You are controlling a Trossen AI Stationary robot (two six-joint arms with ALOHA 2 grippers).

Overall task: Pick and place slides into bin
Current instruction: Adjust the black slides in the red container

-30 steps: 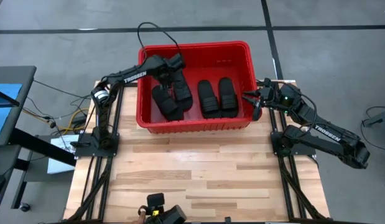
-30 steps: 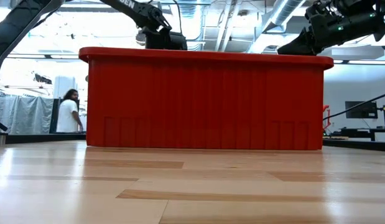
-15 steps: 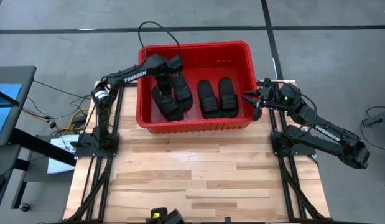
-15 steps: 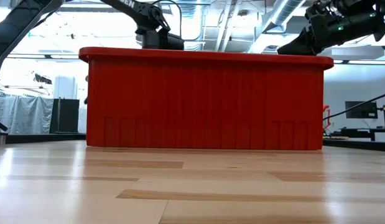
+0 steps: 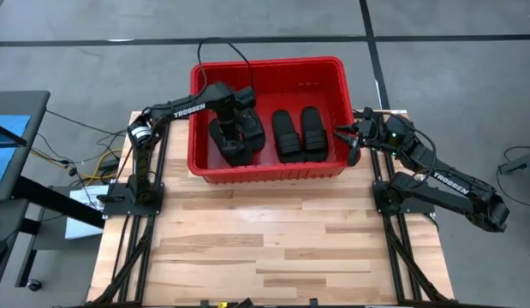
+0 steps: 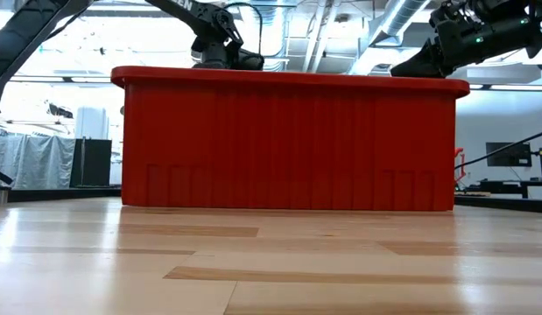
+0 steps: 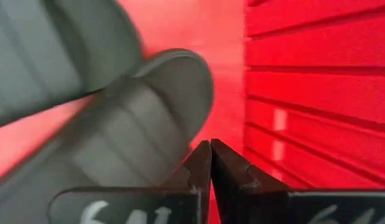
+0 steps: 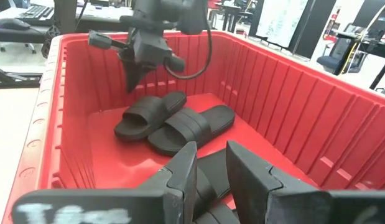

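Observation:
Several black slides lie flat on their soles in the red bin (image 5: 266, 66): one pair (image 5: 235, 139) in its left part and another pair (image 5: 299, 133) right of the middle. My left gripper (image 7: 210, 148) is shut with nothing between its fingers. It points down above the left pair (image 8: 173, 121) and stands clear of it, as the right wrist view shows (image 8: 133, 79). My right gripper (image 5: 343, 135) hovers at the bin's right rim, open by a narrow gap (image 8: 211, 163) that holds nothing, with the right pair (image 8: 208, 186) to its left.
The bin stands at the table's far edge, and its ribbed walls (image 7: 316, 93) rise close beside my left gripper. Bare wooden tabletop (image 5: 273, 239) stretches from the bin to the near edge. A cable (image 5: 222, 43) loops over the bin's far left corner.
My left arm's wrist has shifted a little toward the table's near edge above the left pair of slides. The slides have stayed where they were. A person seen beyond the table in the low view has gone out of sight.

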